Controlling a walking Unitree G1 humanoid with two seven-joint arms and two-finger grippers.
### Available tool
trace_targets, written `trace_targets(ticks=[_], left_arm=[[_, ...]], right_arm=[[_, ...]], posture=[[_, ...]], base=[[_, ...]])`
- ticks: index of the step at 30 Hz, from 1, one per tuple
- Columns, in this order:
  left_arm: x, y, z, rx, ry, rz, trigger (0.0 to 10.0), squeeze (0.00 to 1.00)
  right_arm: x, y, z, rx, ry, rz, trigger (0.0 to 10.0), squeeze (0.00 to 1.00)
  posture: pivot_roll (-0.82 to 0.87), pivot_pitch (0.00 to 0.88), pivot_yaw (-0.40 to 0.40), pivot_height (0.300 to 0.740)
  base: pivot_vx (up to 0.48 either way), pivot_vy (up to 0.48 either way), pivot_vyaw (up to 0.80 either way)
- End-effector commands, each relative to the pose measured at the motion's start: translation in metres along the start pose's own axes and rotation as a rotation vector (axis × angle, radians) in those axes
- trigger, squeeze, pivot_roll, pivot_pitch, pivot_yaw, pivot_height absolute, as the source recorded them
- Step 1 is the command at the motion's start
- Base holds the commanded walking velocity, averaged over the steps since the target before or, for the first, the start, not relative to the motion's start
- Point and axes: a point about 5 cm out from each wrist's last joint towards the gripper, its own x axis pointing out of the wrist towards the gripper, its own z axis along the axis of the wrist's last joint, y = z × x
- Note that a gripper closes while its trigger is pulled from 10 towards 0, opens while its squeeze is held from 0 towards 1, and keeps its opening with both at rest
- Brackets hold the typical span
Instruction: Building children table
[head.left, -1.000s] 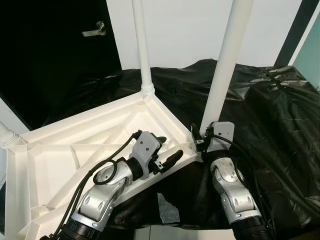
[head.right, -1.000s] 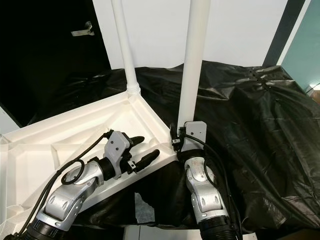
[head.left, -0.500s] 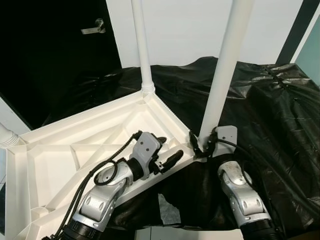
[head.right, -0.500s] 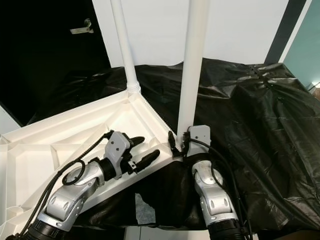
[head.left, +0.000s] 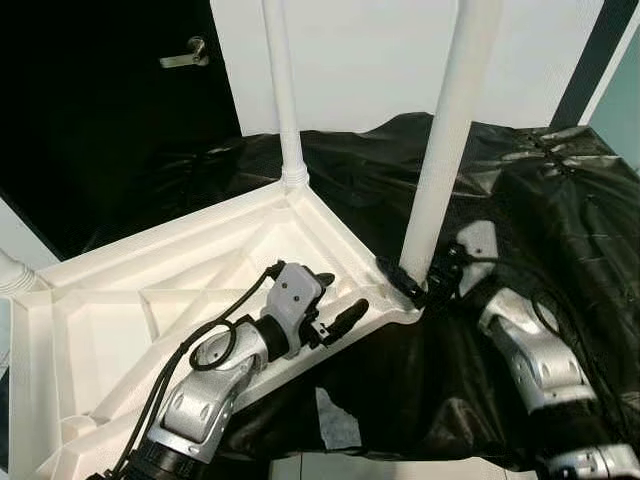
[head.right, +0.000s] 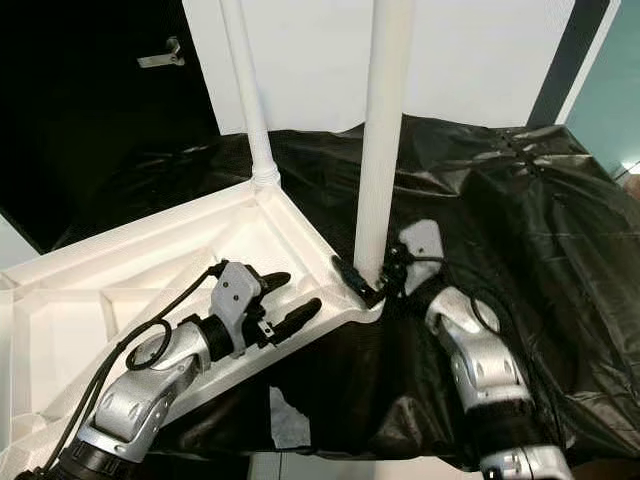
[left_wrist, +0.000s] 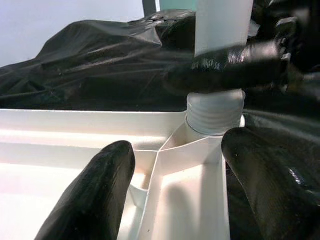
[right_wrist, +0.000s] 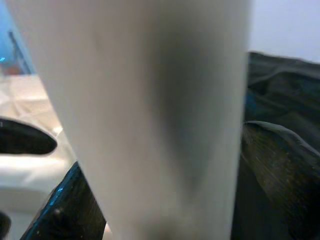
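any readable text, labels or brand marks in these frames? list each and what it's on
None readable.
White tabletop: no print or moulded marks visible.
Near table leg, held by right gripper: plain white.
Left gripper: no label visible.
Black sheet: only shiny creases.

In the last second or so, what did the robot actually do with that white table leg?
The right gripper stayed clamped round the foot of the near table leg, while its arm swung out to the robot's right, so the wrist turned about the leg, as if screwing it in. The left gripper kept its open fingers over the rim of the upturned tabletop. The far leg and black sheet did not move.
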Motion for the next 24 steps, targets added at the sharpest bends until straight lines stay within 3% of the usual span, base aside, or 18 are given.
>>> trace_targets(ticks=[1, 3, 4, 12, 17, 18, 19, 20, 24], left_arm=[[-0.002, 0.001, 0.000, 0.020, 0.005, 0.005, 10.0, 0.00], [-0.002, 0.001, 0.000, 0.020, 0.004, 0.006, 10.0, 0.00], [-0.002, 0.001, 0.001, 0.019, 0.004, 0.007, 10.0, 0.00], [-0.006, 0.000, -0.002, 0.005, 0.022, -0.006, 10.0, 0.00], [-0.007, -0.001, -0.003, -0.004, 0.030, -0.020, 10.0, 0.00], [-0.007, 0.000, -0.003, -0.004, 0.029, -0.022, 10.0, 0.00], [-0.007, 0.000, -0.002, -0.004, 0.027, -0.022, 10.0, 0.00], [-0.006, 0.000, -0.001, 0.000, 0.021, -0.030, 10.0, 0.00], [-0.006, 0.000, 0.001, 0.009, 0.010, -0.050, 10.0, 0.00]], right_arm=[[0.003, 0.001, -0.006, -0.002, 0.029, 0.072, 5.8, 0.00], [0.003, 0.001, -0.006, -0.006, 0.030, 0.089, 5.8, 0.00], [0.004, 0.001, -0.007, -0.011, 0.037, 0.108, 0.0, 0.00], [0.000, 0.000, -0.015, 0.009, 0.063, 0.134, 0.0, 0.00], [-0.002, -0.001, -0.019, 0.013, 0.066, 0.076, 0.0, 0.00], [-0.002, -0.001, -0.021, 0.005, 0.073, 0.047, 4.6, 0.00], [-0.002, -0.001, -0.021, 0.000, 0.078, 0.029, 4.6, 0.00], [-0.001, -0.001, -0.023, -0.007, 0.085, -0.021, 10.0, 0.00], [0.000, 0.002, -0.025, 0.009, 0.080, -0.116, 10.0, 0.00]], posture=[[-0.02, 0.000, 0.010, 0.740], [-0.02, 0.000, 0.009, 0.740], [-0.02, 0.000, 0.008, 0.740], [-0.01, 0.000, 0.004, 0.740], [0.00, 0.000, 0.004, 0.740], [0.00, 0.000, 0.005, 0.740], [0.00, 0.000, 0.005, 0.740], [-0.01, 0.000, 0.008, 0.740], [-0.01, 0.000, 0.010, 0.740]], base=[[0.000, 0.000, 0.00], [0.000, 0.000, 0.00], [0.000, 0.000, 0.00], [0.000, 0.000, 0.00], [0.000, 0.000, 0.00], [0.000, 0.000, 0.00], [0.000, 0.000, 0.00], [0.000, 0.000, 0.00], [0.000, 0.000, 0.00]])
